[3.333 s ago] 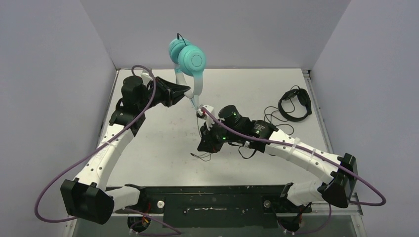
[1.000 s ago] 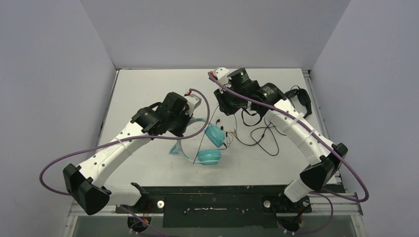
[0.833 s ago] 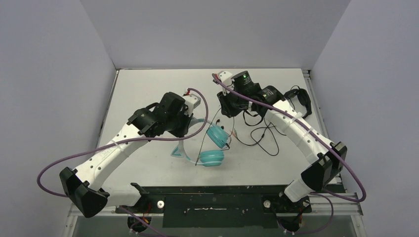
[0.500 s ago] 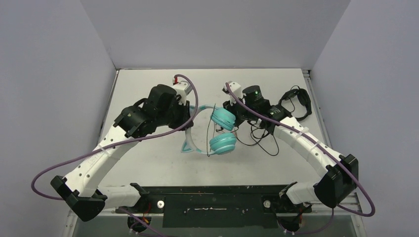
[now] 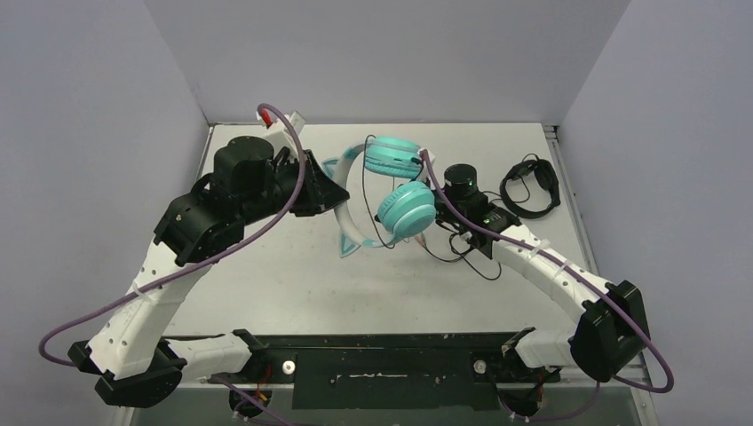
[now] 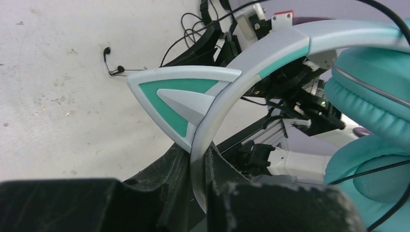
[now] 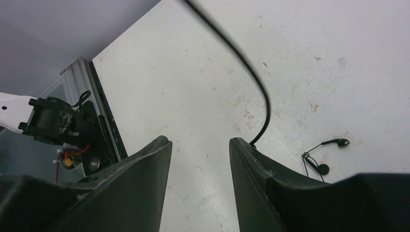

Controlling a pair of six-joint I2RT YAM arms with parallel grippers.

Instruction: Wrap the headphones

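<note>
The teal headphones hang in the air over the middle of the table, one ear cup [image 5: 393, 155] above the other [image 5: 407, 210]. My left gripper [image 6: 198, 151] is shut on the pale headband [image 6: 251, 53], just below a cat-ear point [image 6: 176, 96]. The thin black cable [image 5: 376, 226] loops down across the lower cup. My right gripper [image 7: 199, 140] is open just right of the lower cup, with nothing between its fingers. The cable [image 7: 251, 72] runs past the tip of its right finger [image 7: 246, 150], and I cannot tell whether they touch.
All-black headphones [image 5: 530, 186] lie at the back right of the table [image 5: 266, 293]. Loose black cable [image 5: 471, 253] sprawls under my right arm. A small pair of black earbuds [image 7: 323, 153] lies on the table below the right gripper.
My left arm has lifted the headphones a little higher and carried them toward the front. The right gripper has moved back beside the lower ear cup and opened.
</note>
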